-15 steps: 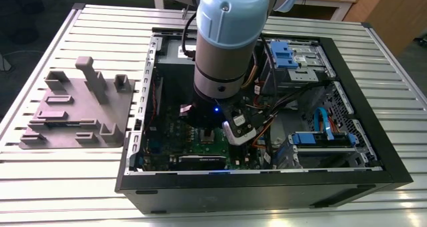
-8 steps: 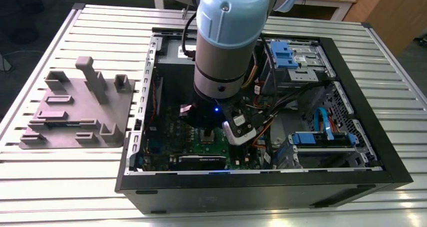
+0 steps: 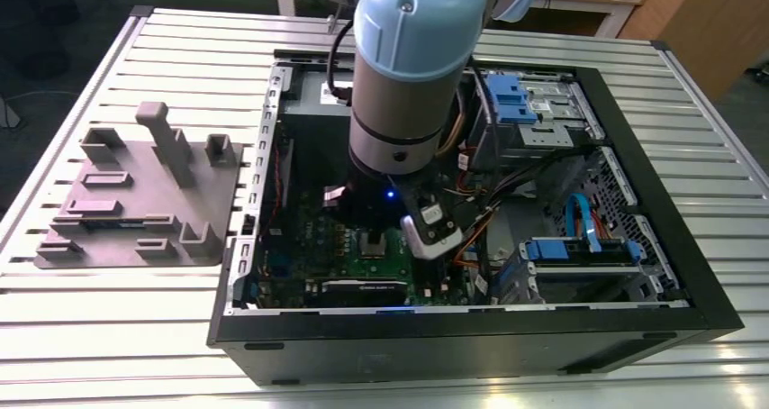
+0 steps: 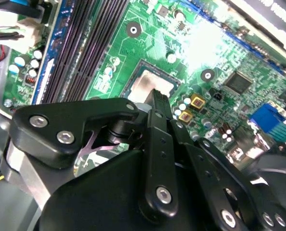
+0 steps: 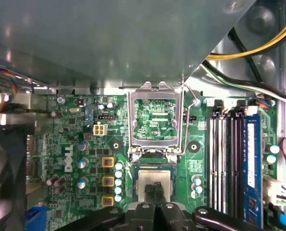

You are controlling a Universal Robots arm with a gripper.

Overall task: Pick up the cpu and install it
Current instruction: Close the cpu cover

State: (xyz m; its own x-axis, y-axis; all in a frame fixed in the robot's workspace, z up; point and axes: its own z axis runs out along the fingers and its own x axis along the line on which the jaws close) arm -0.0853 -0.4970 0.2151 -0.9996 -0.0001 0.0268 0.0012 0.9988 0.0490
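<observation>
From where I stand, the robot's rounded arm casing is pale blue over a grey sleeve with a black band, and a tiny blue light glows beneath it. The open metal computer case is black. The circuit board inside is bright green, speckled with silver dots and small yellow squares. The flat square metal cpu is silvery grey, and the jointed gripper is black. The plastic drive brackets are blue. The moulded plastic block fixture is dull grey on a silver ribbed table.
</observation>
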